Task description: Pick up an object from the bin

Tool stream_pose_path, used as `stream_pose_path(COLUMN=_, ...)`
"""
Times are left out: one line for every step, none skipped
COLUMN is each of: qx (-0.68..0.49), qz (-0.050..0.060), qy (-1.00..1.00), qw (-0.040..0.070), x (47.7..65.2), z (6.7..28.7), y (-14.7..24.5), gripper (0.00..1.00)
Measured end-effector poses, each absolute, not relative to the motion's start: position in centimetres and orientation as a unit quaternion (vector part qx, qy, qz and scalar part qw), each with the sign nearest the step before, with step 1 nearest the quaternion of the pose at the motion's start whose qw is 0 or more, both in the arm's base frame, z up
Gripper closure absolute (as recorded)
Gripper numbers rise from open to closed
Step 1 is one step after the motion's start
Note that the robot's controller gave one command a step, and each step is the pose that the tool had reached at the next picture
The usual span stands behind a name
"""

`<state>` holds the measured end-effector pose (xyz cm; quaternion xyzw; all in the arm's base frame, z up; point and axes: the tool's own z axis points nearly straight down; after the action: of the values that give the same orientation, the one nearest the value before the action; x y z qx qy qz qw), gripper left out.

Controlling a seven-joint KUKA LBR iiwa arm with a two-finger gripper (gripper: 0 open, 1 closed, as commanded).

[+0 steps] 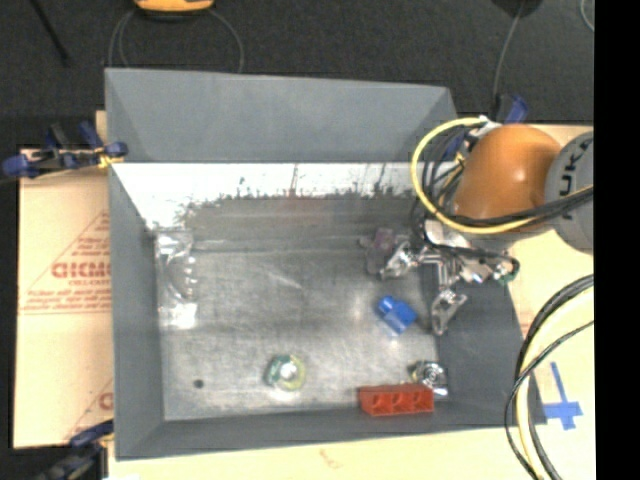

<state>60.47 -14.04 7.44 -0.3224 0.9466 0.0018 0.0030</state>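
Apparently spread gripper [424, 286], blocky blue piece [396, 314] beside

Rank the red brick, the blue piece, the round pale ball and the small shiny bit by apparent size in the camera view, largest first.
1. red brick, plainly the largest.
2. blue piece and round pale ball: too alike to rank.
3. small shiny bit, the smallest.

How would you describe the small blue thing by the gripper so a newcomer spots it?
Go to the right side of the grey bin, where the gripper hangs. Just to its left in the view lies a small blue block. It is the one blue thing there; the longer brick nearer the front wall is red.
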Motion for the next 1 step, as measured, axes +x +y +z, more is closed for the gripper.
stream_pose_path(qx=-0.367, qz=-0.004, qy=0.93, qw=0.007, x=58.61, z=7.52, y=-9.87, gripper=0.0)
